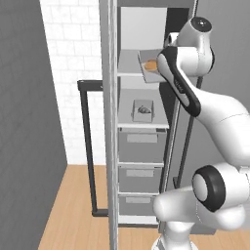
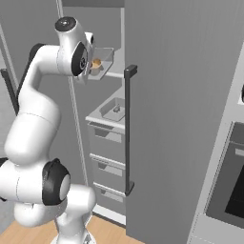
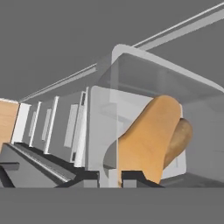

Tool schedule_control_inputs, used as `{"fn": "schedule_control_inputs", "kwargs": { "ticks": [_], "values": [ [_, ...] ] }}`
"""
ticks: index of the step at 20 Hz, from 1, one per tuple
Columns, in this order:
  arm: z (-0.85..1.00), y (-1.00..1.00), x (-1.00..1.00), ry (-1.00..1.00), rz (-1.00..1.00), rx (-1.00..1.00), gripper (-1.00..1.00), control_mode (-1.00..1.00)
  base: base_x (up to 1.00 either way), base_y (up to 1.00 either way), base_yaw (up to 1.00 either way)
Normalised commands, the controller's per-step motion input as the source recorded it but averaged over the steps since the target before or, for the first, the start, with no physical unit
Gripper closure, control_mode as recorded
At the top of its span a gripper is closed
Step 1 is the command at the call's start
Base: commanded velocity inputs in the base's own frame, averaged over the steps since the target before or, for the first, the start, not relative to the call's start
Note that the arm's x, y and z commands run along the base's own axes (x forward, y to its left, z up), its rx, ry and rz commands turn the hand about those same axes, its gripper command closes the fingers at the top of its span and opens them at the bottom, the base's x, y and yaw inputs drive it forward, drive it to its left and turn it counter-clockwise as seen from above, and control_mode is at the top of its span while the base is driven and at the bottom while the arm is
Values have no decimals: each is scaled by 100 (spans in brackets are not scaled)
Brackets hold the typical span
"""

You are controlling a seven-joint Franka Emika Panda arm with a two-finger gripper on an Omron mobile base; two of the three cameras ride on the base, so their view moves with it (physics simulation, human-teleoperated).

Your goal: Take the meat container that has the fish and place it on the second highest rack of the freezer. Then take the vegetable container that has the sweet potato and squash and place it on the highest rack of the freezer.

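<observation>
The freezer (image 1: 110, 122) stands open. On its second highest rack (image 1: 124, 122) lies the meat container (image 1: 143, 110) with the grey fish (image 1: 143, 110), also seen in the right base view as the meat container (image 2: 116, 109). My gripper (image 3: 110, 178) is shut on the near wall of the vegetable container (image 3: 144, 127), which holds the orange-tan sweet potato and squash (image 3: 151, 135). That vegetable container (image 1: 149, 66) hangs tilted at the front edge of the highest rack (image 1: 128, 66); whether it touches the rack I cannot tell. From the right, the vegetable container (image 2: 101, 61) sits just beyond my gripper (image 2: 90, 67).
Grey drawers (image 1: 141, 146) fill the freezer below the racks. The open door's black bar handle (image 1: 88, 146) stands to the left. A closed grey door with a black handle (image 2: 127, 128) is right of the freezer, and an oven front (image 2: 228, 190) lies further right.
</observation>
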Motion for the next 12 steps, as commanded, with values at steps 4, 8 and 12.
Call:
{"fn": "schedule_control_inputs", "kwargs": {
  "ticks": [4, 8, 12],
  "values": [
    [0, 0, 36, 0, -7, 0, 100, -100, 0, 0, 0],
    [-4, 0, 46, 0, -5, 0, 100, -100, 0, 0, 0],
    [-13, 0, 49, 0, -3, 3, 100, -100, 0, 0, 0]
  ]
}}
